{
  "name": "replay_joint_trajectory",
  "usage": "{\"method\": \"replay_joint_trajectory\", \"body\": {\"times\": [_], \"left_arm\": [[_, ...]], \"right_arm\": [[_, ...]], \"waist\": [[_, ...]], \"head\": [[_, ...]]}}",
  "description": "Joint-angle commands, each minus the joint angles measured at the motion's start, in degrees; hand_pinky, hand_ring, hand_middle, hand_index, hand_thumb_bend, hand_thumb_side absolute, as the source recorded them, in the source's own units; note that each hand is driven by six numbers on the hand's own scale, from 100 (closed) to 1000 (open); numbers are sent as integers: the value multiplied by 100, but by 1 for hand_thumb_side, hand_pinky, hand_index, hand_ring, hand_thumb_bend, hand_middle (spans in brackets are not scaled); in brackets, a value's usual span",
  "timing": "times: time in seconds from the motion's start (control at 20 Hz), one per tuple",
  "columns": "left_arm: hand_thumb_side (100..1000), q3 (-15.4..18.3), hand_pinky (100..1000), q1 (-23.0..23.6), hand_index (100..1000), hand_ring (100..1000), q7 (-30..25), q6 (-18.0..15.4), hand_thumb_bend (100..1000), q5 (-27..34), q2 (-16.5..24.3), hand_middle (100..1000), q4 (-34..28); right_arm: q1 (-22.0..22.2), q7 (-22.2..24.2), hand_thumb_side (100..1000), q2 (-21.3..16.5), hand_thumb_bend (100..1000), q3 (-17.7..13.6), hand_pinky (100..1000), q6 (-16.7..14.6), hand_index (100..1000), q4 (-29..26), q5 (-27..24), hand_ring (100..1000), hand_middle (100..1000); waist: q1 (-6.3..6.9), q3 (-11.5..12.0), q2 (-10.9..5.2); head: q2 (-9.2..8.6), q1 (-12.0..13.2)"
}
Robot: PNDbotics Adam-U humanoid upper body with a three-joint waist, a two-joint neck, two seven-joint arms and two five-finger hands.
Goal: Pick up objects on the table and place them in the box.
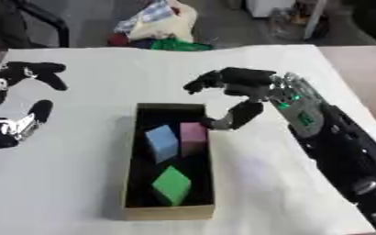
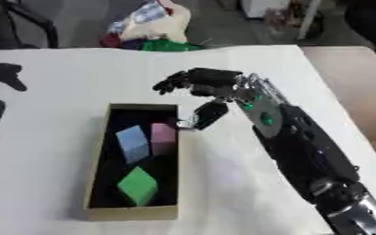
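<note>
1. Left eye view shows us a white counter [image 1: 79,183] with a long box [image 1: 167,212] in the middle; its inside is dark and its walls are tan.
2. We see three blocks inside the box: a blue block [image 1: 162,142] and a pink block [image 1: 193,135] side by side in the far half, and a green block [image 1: 172,184] in the near half, tilted on one corner.
3. Our right hand [image 1: 251,89] comes in from the right and hangs over the far right corner of the box. Its fingers are spread and lightly bent, the thumb points down to the rim just beside the pink block, and we hold nothing in it.
4. We cannot tell if the thumb tip touches the box wall or the pink block.
5. Our left hand [image 1: 19,98] is at the left edge, well apart from the box. Its fingers and thumb are wide apart and it is empty.
6. Behind the counter, on the floor, lies a heap of coloured cloth [image 1: 159,25].
</note>
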Motion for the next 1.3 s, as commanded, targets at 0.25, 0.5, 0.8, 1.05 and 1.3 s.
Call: {"method": "replay_joint_trajectory", "body": {"times": [0.25,0.5,0.8,1.05,1.3], "left_arm": [[693,108,856,44,931,704,38,17,100,61,153,648,-200],[690,153,853,175,930,703,112,42,100,136,122,648,-327],[700,198,849,364,926,701,209,93,100,261,52,643,-511],[703,241,845,519,925,697,285,145,100,336,-53,638,-528],[712,268,842,700,924,695,387,198,100,448,-188,633,-585]], "right_arm": [[170,-696,601,-173,216,-464,807,239,972,-526,171,824,786],[432,-1165,602,-36,177,-713,790,404,960,-874,274,810,757],[867,-1805,593,236,135,-989,767,668,946,-1226,406,802,737],[1224,-2236,587,414,111,-1202,748,863,935,-1419,384,795,717],[1518,-2538,586,587,100,-1362,735,1013,919,-1598,288,788,702]], "waist": [[22,-120,-87],[20,-168,-62],[24,-222,-13],[23,-264,38],[31,-347,68]], "head": [[68,192],[128,436],[238,710],[273,830],[270,896]]}}
